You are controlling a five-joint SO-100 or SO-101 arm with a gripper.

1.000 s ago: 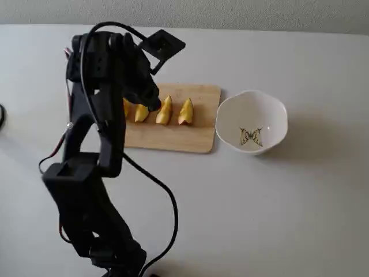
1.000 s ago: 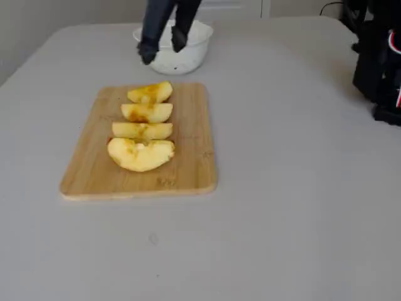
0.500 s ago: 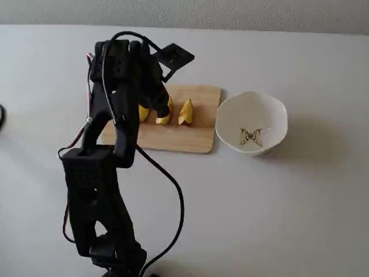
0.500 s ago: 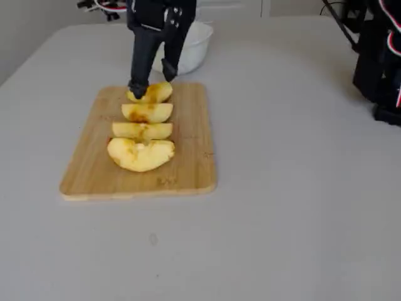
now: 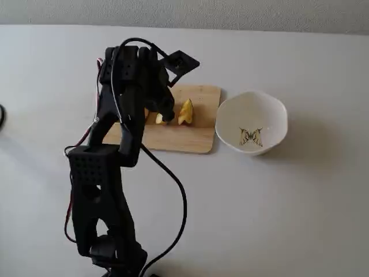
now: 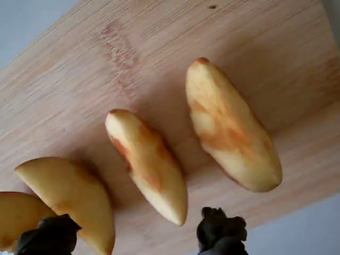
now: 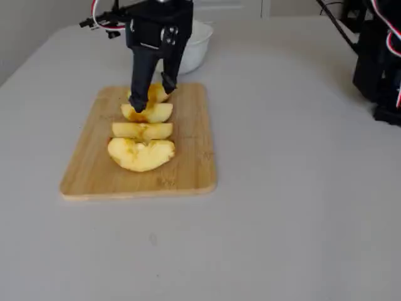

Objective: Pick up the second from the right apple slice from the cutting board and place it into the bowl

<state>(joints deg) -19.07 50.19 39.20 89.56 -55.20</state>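
While the hand (image 6: 141, 234) hangs wide over the board (image 6: 159, 48), the slice (image 6: 149, 164) lies between its fingertips, long axis running 11 to 5 o'clock in the wrist view.

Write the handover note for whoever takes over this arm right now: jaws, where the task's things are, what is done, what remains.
Gripper: jaws open, empty, low over the cutting board, straddling one apple slice.
All four wedges lie on the board.
Bowl: empty, on the table beside the board.
Done: the approach only.
Left: close, lift, carry to the bowl, release.
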